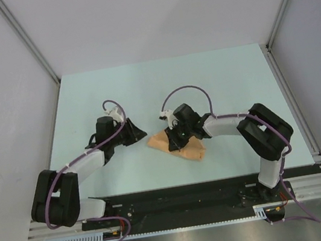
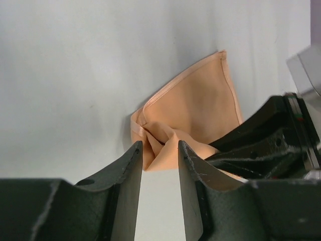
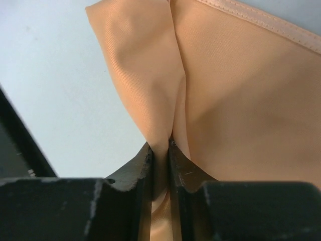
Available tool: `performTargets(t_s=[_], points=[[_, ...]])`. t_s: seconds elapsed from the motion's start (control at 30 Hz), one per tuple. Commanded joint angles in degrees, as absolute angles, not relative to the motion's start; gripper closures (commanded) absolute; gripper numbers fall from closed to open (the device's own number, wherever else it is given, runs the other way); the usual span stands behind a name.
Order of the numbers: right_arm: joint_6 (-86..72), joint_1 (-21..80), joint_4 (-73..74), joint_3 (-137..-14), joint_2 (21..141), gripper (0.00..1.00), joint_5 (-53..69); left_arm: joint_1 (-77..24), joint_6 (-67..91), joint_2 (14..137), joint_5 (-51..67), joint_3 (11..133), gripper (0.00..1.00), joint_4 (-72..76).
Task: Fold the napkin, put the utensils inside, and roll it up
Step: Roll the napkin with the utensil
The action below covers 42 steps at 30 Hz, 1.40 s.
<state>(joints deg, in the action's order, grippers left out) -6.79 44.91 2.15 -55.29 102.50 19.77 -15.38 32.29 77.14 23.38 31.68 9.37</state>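
Lying bunched on the pale green table (image 1: 161, 84), toward the middle of its near edge, is the peach napkin (image 1: 193, 150). The right gripper (image 1: 174, 143) bears down on it, jaws clamped on a raised fold of cloth. The left gripper (image 1: 141, 132) sits just beside the napkin's left corner, jaws apart, holding nothing.

The napkin (image 1: 193, 150) lies bunched on the bench (image 1: 215, 81), toward its front edge. The right pincer (image 1: 175, 141) sits on top of the napkin, a fold between its jaws, and the left pincer (image 1: 139, 132) sits just beside the napkin's left corner
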Motion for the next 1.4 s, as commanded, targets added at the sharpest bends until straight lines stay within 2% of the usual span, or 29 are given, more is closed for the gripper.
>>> performTargets(t_s=[0.0, 0.37, 0.9, 1.0, 1.07, 1.13, 1.2, 1.33, 1.37], points=[[-9.0, 41.1, 12.8, -56.3, 108.2, 0.82, 35.6, -16.5, 30.9, 76.2, 26.9, 30.8, 0.61, 16.0], [-8.2, 34.7, 16.3, -61.5, 116.0, 0.82, 41.6, -20.7, 30.1, 82.1, 27.2, 33.0, 0.6, 19.2], [-7.5, 33.0, 16.9, -62.3, 118.7, 0.82, 43.5, -22.9, 29.8, 87.5, 27.0, 34.8, 0.61, 20.2], [-7.5, 32.8, 16.9, -62.3, 118.6, 0.82, 43.7, -23.1, 29.8, 88.1, 27.0, 35.0, 0.67, 20.3], [-7.6, 32.7, 16.9, -62.3, 118.2, 0.81, 43.9, -23.2, 29.8, 88.5, 27.0, 35.1, 0.77, 20.3], [-7.5, 32.4, 17.2, -62.4, 117.3, 0.76, 44.1, -23.4, 29.8, 88.9, 26.7, 35.7, 0.89, 20.0], [-7.3, 32.2, 18.1, -62.4, 115.2, 0.7, 44.0, -23.3, 29.8, 89.8, 26.5, 36.5, 0.97, 19.3], [-6.6, 31.4, 20.5, -62.9, 110.5, 0.49, 42.8, -23.4, 29.6, 91.5, 26.2, 38.2, 1.0, 17.6], [-6.4, 31.3, 21.6, -63.1, 109.6, 0.47, 42.3, -23.4, 29.6, 92.2, 26.2, 38.7, 1.0, 17.3]])
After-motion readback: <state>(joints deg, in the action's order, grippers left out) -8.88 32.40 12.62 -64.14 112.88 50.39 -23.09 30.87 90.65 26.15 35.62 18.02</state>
